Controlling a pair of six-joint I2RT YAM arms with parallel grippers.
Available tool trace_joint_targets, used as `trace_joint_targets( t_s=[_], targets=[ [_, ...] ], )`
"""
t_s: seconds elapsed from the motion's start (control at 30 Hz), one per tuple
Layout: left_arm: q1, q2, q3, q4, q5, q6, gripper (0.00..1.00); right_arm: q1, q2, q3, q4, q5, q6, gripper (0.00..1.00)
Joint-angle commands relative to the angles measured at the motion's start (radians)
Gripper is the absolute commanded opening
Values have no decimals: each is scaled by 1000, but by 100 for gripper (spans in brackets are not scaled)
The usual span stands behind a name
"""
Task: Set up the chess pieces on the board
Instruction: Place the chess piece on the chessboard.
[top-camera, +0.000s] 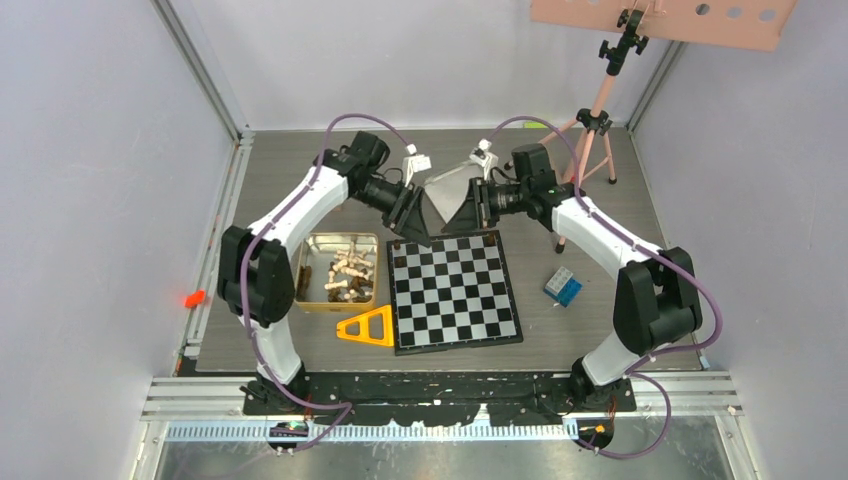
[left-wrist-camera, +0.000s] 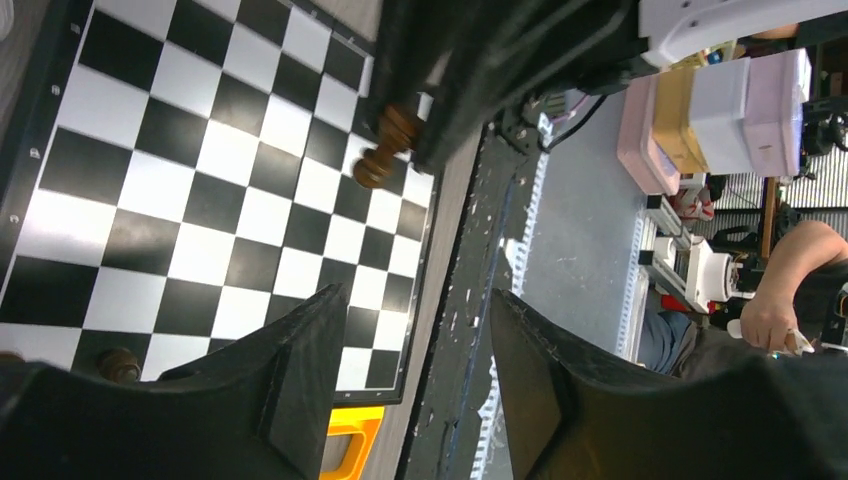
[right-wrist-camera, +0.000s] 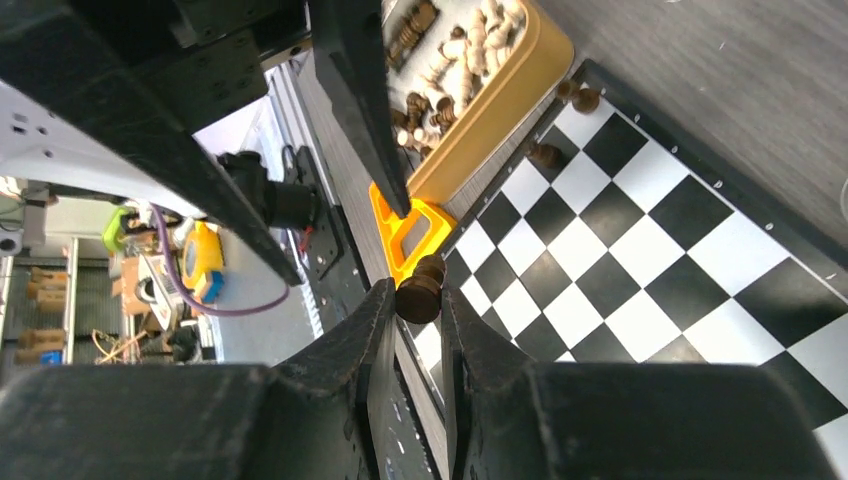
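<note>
Right fingers (right-wrist-camera: 372, 315) are pinched on a dark brown chess piece (right-wrist-camera: 420, 288) up over the board (top-camera: 455, 290), mid-frame. Left fingers (left-wrist-camera: 315, 340) are spread wide beside them. Other pieces (top-camera: 345, 272) sit piled in the gold tin (top-camera: 312, 300), left of the board.

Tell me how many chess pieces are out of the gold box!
4 that show: the corner piece and the neighbouring piece stand on the board near the tin, another at the board's far right corner; the right gripper pinches the held piece. Others may be hidden.

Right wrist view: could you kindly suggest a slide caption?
Right gripper shut on a dark brown wooden chess piece near the edge of the black-and-white checked board, gold rectangular tin beyond.
</note>
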Motion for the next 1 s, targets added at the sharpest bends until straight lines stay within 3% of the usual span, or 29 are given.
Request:
trace_joint_targets(
  t_s=[0.0, 0.5, 0.67, 0.97],
  targets=[
    [16, -84, -14, 63, 134, 66, 59, -29, -40, -14, 174, -91, 200, 1],
    [8, -294, -319, 792, 26, 1, 57, -37, -5, -82, 608, -186, 635, 1],
    [-5, -296, -333, 834, -17, -10, 49, -37, 8, -99, 689, -192, 692, 1],
    [-9, -294, -325, 880, -23, -53, 41, -37, 17, -113, 686, -189, 685, 1]
  ],
)
